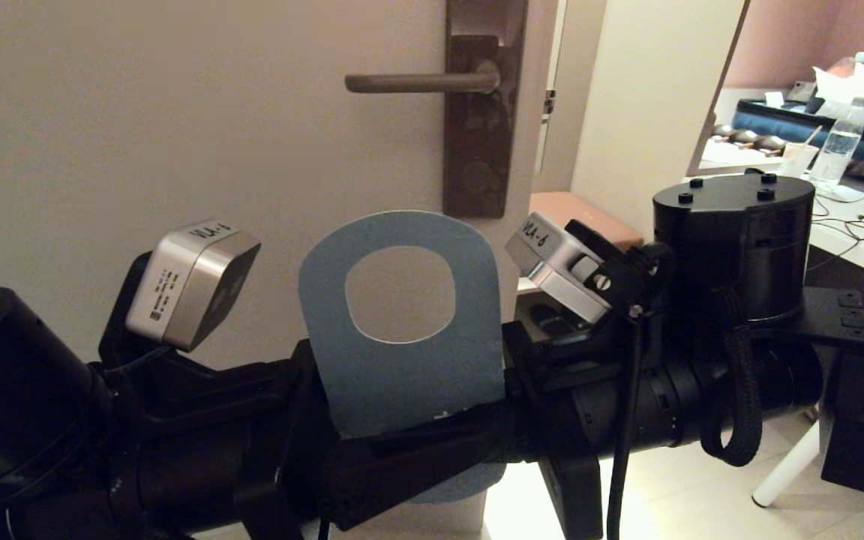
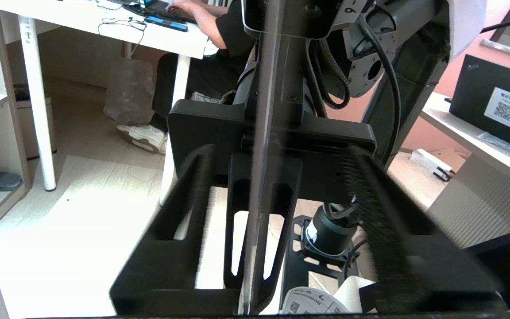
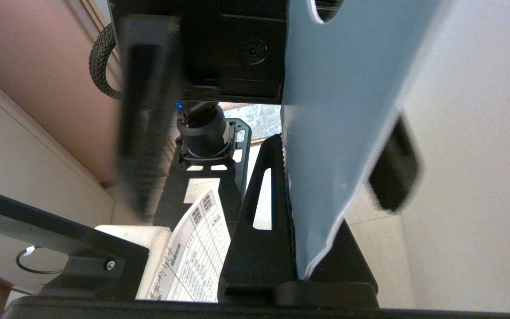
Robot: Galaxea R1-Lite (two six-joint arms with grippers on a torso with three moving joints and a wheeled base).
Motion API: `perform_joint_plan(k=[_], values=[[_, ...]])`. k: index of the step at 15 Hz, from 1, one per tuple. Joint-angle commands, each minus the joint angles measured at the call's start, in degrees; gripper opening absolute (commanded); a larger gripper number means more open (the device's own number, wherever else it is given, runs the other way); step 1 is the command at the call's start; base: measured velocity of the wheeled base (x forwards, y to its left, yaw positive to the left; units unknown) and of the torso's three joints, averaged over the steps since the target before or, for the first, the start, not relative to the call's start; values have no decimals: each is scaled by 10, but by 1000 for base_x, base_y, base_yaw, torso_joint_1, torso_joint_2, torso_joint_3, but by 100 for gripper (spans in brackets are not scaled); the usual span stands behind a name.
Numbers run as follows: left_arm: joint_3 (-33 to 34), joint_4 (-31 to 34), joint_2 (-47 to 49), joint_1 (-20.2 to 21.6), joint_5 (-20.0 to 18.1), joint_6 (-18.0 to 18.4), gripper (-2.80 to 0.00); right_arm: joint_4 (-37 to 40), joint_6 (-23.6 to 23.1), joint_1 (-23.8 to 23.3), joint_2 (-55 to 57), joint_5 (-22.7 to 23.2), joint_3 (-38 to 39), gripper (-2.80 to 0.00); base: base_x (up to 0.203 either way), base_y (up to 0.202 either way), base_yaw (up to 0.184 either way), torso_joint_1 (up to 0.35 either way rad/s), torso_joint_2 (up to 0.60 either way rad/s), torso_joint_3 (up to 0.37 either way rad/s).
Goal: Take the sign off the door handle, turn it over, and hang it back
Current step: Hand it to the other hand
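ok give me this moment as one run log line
sign: off door handle, upright, grey-blue face to head camera | right pincer: shut on sign | left pincer: straddling sign edge, not clamped

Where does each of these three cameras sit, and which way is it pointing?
Head: on the robot's head, facing the door handle and the sign; left arm and right arm show below.
Left wrist: behind the left gripper, jaws open, facing the sign's edge and the right gripper clamping it.
Right wrist: behind the right gripper, facing the sign's blue face.
Shared: all three see the sign.
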Motion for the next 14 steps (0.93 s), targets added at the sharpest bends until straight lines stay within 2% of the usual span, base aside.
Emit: perform_joint_plan(k=[1, 9, 10, 14], values=[[0, -3, 1, 0, -2, -1, -280, -2, 0, 0, 0, 3, 0, -280, 0, 0, 0, 0, 0, 0], [1, -2, 1, -9, -2, -1, -280, -1, 1, 0, 0, 2, 0, -280, 0, 0, 0, 0, 0, 0], [1, -2, 1, -9, -2, -1, -280, -1, 1, 0, 0, 2, 0, 0, 0, 0, 0, 0, 0, 0], [2, -2, 1, -8, -2, -1, -280, -2, 1, 0, 2, 0, 0, 0, 0, 0, 0, 0, 0, 0]])
